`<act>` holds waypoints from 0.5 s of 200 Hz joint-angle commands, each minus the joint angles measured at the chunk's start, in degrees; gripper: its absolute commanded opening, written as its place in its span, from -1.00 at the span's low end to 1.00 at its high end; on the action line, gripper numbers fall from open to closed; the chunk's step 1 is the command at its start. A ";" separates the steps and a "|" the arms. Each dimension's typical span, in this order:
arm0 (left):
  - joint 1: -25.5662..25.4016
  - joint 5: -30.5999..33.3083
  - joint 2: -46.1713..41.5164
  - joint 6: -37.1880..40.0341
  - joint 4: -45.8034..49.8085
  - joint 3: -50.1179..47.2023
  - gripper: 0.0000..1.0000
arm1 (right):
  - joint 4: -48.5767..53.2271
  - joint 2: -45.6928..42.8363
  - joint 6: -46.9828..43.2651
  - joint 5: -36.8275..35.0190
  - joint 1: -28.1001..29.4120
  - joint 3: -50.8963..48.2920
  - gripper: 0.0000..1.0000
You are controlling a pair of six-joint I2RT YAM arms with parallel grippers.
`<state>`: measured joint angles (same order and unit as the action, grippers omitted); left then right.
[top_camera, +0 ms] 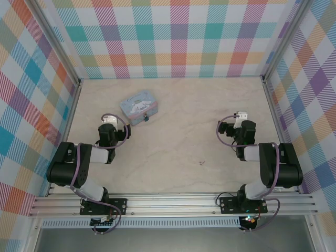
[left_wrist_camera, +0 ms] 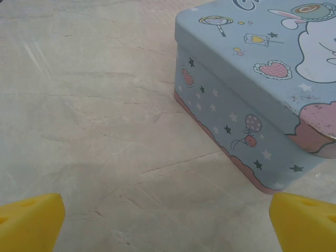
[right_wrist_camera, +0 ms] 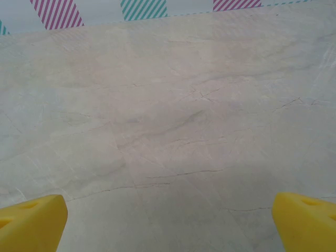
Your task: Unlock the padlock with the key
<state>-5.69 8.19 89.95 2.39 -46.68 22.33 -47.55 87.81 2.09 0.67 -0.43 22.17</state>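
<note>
one tin (top_camera: 137,107), one padlock (top_camera: 146,119) at its near edge, one key (top_camera: 201,163) lying well apart, mid-table. left gripper (left_wrist_camera: 168,223) and right gripper (right_wrist_camera: 168,223), both spread wide. pale marble table (top_camera: 173,136), plaid walls (top_camera: 173,37) on three sides.

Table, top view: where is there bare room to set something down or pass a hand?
Bare: the wide middle between left gripper and right gripper, plus the far right corner. Crowded: far left, tin with padlock close to the left gripper. Key lies right of centre.
</note>
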 commanded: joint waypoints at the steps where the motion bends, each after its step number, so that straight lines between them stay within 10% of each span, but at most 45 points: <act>1: 0.50 0.48 -0.12 -0.53 -1.58 0.90 1.00 | -1.58 0.10 0.02 0.20 -0.28 0.41 0.99; 100: 0.59 0.30 -0.12 -0.61 -1.32 1.05 1.00 | -1.49 0.09 0.02 0.21 -0.32 0.50 0.99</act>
<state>-5.69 8.19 89.95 2.39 -46.70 22.33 -47.55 87.81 2.09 0.67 -0.43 22.17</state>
